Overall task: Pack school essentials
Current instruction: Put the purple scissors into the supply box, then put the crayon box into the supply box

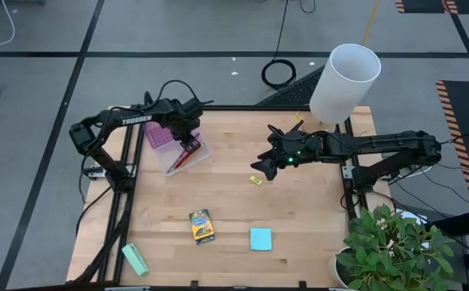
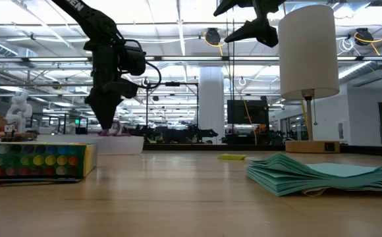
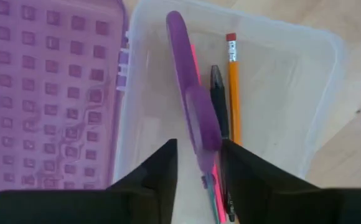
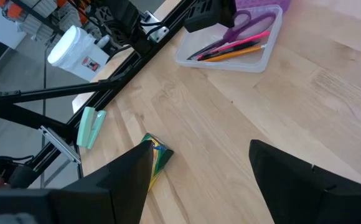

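Left gripper (image 3: 198, 163) sits over the clear plastic pencil case (image 1: 188, 156) at about 10 o'clock on the wooden table (image 1: 315, 210). Its 2 dark fingers (image 3: 162, 171) flank the purple-handled scissors (image 3: 193, 106), which lie in the case; fingers are part open around the handle, though contact is hard to confirm.

Right gripper (image 1: 268, 165) hovers above table centre, around 1 o'clock, fingers spread wide, holding nothing.

Near to far, from the front edge:
- mint-green rectangular block (image 1: 135, 259), 7 o'clock corner, matte.
- cyan square sticky-note pad (image 1: 260, 238), 5 o'clock, flat; page edges fan out in the low view.
- yellow-green crayon box (image 1: 202, 226), 6 o'clock, printed cardboard.
- tiny yellow piece (image 1: 257, 179), just below the right gripper, near centre.
- case: smooth, translucent, rounded corners. Inside beside the scissors: orange pencil (image 3: 233, 87) with red eraser tip, black pen (image 3: 216, 93), pink pen (image 4: 246, 42).
- purple lid (image 3: 50, 93), waffle-grid texture, open flat beside the case.
- white cylindrical lampshade (image 1: 345, 82), 1 o'clock, far edge.
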Available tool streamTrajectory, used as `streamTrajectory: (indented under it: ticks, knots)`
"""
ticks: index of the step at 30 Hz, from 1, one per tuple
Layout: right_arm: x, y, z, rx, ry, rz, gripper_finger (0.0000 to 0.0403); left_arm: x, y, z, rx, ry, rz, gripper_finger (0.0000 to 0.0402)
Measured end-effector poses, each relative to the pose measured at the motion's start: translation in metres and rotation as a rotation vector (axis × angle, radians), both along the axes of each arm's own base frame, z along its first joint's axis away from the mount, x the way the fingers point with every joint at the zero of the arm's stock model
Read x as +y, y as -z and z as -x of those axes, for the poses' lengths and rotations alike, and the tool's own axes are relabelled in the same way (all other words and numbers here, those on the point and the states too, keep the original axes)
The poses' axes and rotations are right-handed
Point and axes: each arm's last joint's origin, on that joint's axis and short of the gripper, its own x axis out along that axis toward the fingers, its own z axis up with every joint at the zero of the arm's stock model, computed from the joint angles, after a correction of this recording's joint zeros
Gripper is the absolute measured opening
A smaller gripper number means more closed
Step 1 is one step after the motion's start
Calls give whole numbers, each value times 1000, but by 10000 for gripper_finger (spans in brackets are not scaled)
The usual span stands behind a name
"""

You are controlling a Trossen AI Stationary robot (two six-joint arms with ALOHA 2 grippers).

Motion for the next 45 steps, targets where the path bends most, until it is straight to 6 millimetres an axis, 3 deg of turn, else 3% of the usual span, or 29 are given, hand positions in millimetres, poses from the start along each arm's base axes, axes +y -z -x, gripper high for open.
streamTrajectory:
  ticks: [7,22,28,35,45]
  knots:
    - [0,0,0,0,-2,3,258,-2,0,-2,-53,31,54,155]
    - [0,0,0,0,-3,-1,258,-6,-1,-5,-111,-22,149,71]
    - [1,0,1,-3,12,-33,258,-16,-20,-4,-202,-16,156,32]
    - [1,-3,3,-14,31,-65,258,-43,-66,4,-386,-2,66,4]
    - [1,-3,3,-12,35,-72,258,-117,-109,15,-539,135,60,56]
